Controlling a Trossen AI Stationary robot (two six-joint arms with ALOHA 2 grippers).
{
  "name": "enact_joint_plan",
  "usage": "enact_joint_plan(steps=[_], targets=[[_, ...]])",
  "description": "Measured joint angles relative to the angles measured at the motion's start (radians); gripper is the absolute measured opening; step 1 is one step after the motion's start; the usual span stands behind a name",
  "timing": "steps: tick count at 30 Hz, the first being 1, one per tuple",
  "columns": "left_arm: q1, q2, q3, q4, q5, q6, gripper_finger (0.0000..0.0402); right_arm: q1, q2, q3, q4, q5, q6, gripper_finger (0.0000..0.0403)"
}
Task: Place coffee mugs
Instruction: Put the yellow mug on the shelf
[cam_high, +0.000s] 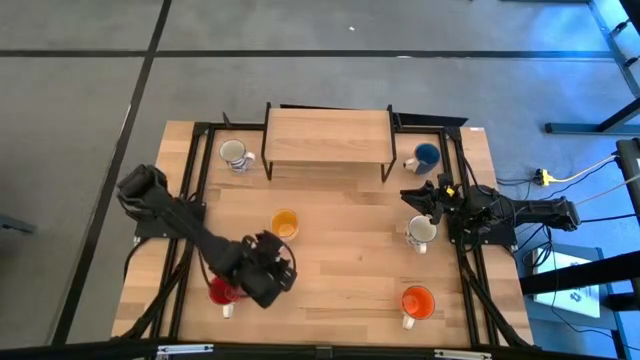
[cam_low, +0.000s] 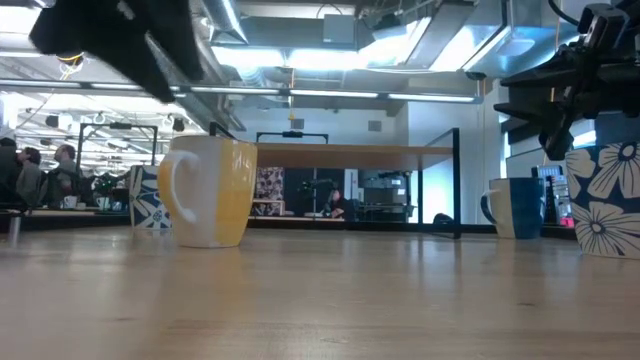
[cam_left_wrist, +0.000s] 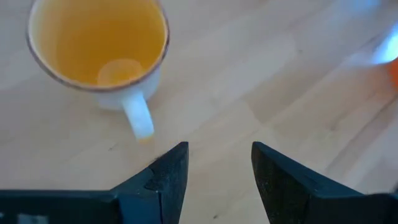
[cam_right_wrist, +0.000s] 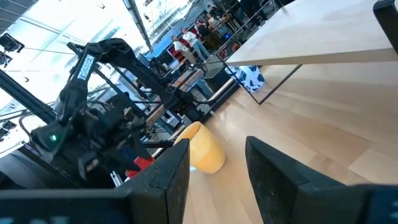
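The yellow mug (cam_high: 285, 224) stands upright near the middle of the worktop (cam_high: 340, 270), handle toward my left claw (cam_left_wrist: 214, 168), which hangs just beside it with fingers spread and nothing between them. The red mug (cam_high: 222, 292) sits under my left arm. My right claw (cam_high: 412, 195), fingers apart, hovers between the dark blue mug (cam_high: 426, 157) and the blue-patterned white mug (cam_high: 421, 232). The orange mug (cam_high: 417, 302) stands near the front edge, another white mug (cam_high: 235, 154) beside the wooden shelf (cam_high: 327, 136).

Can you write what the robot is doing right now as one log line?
left gripper: open, near yellow mug | right gripper: open, empty | shelf: no mugs
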Motion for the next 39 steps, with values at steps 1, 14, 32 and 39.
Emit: enact_joint_plan(steps=[1,14,32,39], targets=[[-0.005,0.016,0.0,-0.01,-0.002,-0.017,0.017,0.0,0.0,0.0,0.0,0.0,0.0,0.0144],[-0.051,0.148,0.0,-0.168,-0.137,-0.254,0.017,0.0,0.0,0.0,0.0,0.001,-0.001,0.0144],[0.015,0.252,0.0,-0.183,-0.211,-0.279,0.0169,0.0,0.0,-0.001,0.007,0.01,-0.002,0.0144],[0.032,0.255,0.0,-0.183,-0.211,-0.278,0.0132,0.0,0.0,-0.001,0.007,0.01,-0.002,0.0144]])
